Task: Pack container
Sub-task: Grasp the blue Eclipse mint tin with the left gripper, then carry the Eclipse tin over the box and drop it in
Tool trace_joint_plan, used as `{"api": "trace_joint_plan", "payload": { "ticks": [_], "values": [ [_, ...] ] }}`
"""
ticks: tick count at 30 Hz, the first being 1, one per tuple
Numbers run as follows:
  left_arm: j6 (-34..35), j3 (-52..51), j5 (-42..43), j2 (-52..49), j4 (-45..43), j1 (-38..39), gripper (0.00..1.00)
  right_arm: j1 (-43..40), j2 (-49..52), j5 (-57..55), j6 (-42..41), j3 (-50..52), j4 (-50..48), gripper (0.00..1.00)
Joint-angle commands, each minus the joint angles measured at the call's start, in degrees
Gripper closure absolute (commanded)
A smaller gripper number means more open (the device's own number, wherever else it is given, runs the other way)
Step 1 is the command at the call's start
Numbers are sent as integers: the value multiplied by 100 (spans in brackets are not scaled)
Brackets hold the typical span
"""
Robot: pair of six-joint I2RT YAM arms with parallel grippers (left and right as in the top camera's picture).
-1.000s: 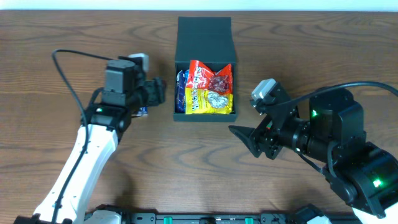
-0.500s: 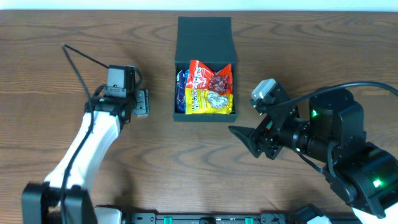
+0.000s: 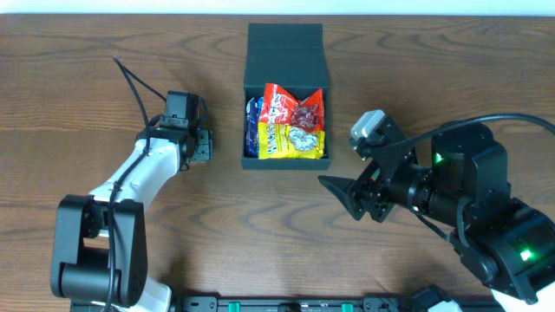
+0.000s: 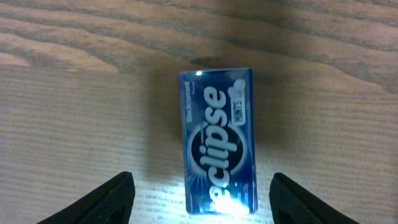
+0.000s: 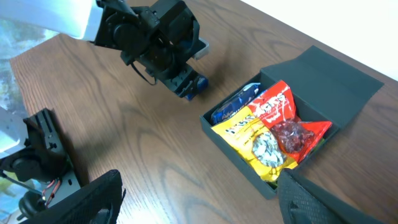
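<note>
Blue glossy rectangular mints pack point(image 4: 217, 143) lies on grained wooden table point(image 4: 74, 93).

robotics lab, pretty clearly: a cabled white robot arm point(image 3: 130, 186) and black robot arm point(image 3: 468, 178) are set at a wood-grain counter point(image 3: 87, 52), with a black rail point(image 3: 286, 304) fitted along its edge

"eclipse MINTS" on blue tin point(image 4: 219, 140)

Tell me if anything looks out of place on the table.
Only the Eclipse mints pack: it lies on bare wood left of the container, outside it, between the fingers of the open left gripper. Nothing looks spilled or damaged.
</note>
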State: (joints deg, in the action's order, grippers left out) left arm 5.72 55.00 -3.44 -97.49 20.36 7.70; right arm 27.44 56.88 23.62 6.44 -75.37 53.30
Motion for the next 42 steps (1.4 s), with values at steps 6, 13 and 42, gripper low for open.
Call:
{"api": "trace_joint_plan", "payload": {
  "ticks": [6,13,42],
  "values": [
    [-31,28,52,-334,-308,-17,30,-4,-37,59,-35,0,11,20],
    [361,26,48,-442,-461,-17,37,-4,-37,59,-35,0,11,20],
    [614,35,205,-551,63,-17,75,-4,-42,17,-33,0,-4,17]
  ]
}}
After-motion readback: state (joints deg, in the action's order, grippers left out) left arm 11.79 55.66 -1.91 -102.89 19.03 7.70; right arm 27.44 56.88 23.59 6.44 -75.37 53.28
